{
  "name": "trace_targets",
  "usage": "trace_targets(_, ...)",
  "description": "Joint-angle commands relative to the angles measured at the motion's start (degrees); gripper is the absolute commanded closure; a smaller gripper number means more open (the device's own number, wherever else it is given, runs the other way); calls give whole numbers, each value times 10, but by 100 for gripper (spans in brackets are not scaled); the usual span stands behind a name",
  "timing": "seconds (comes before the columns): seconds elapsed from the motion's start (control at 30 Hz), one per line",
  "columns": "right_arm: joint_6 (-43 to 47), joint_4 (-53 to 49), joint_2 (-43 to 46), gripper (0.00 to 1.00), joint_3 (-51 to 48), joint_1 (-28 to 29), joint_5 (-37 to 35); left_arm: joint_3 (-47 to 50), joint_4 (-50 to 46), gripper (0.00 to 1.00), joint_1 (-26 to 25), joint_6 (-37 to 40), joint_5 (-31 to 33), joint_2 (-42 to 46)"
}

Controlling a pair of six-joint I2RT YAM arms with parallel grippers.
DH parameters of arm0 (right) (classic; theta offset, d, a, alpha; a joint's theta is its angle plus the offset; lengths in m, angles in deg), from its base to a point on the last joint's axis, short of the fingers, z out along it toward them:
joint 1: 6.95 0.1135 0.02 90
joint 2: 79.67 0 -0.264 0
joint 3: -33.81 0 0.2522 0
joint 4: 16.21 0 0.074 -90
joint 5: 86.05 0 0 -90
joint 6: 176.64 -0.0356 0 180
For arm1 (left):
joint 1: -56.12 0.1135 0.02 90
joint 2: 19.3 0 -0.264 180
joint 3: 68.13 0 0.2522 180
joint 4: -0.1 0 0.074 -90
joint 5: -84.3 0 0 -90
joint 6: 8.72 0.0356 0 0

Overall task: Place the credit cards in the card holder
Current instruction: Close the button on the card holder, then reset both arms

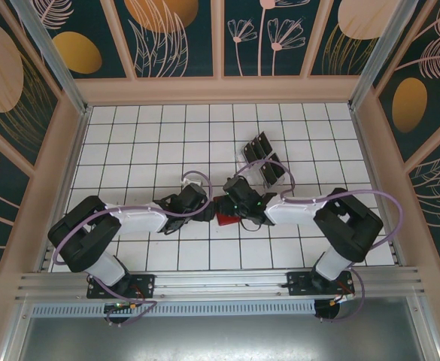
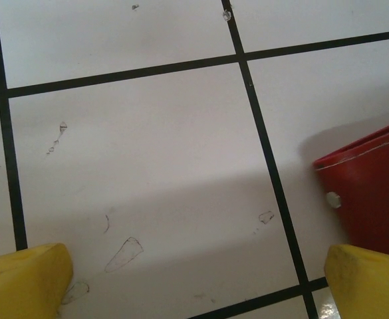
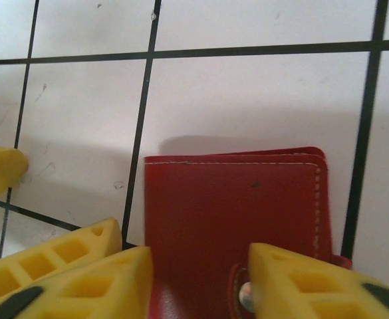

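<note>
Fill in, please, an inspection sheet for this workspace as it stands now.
Surface: white table with black grid lines, faint scuffs.
Job's things: red card holder closed, lying flat; black credit cards in a clear tray, apart from it.
Clutter: nothing seen.
Grippers: left gripper wide open beside the card holder; right gripper open over its clasp.
Cables: lavender cables loop along both arms.
Surroundings: floral wall panels; metal rail at the near edge.

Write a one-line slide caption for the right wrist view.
Right hand, fingers apart, above the closed red card holder lying on the white gridded table.
</note>
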Motion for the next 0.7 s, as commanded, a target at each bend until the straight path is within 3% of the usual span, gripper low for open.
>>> trace_targets(0.0, 11, -22, 51, 50, 30, -1, 19, 5, 3, 1, -3, -5, -15, -18)
trace_targets(0.27, -2, -28, 124, 50, -7, -21, 20, 1, 0, 1, -3, -5, -8, -19)
trace_targets(0.43, -19, -13, 143, 62, -50, -31, 19, -7, -5, 2, -3, -3, -5, -21)
trace_targets(0.57, -26, -1, 141, 80, -74, -37, 19, -14, -15, 2, -3, -2, 6, -18)
trace_targets(0.67, -28, -6, 158, 82, -72, -38, 19, -28, -37, 1, -3, -2, 28, 1)
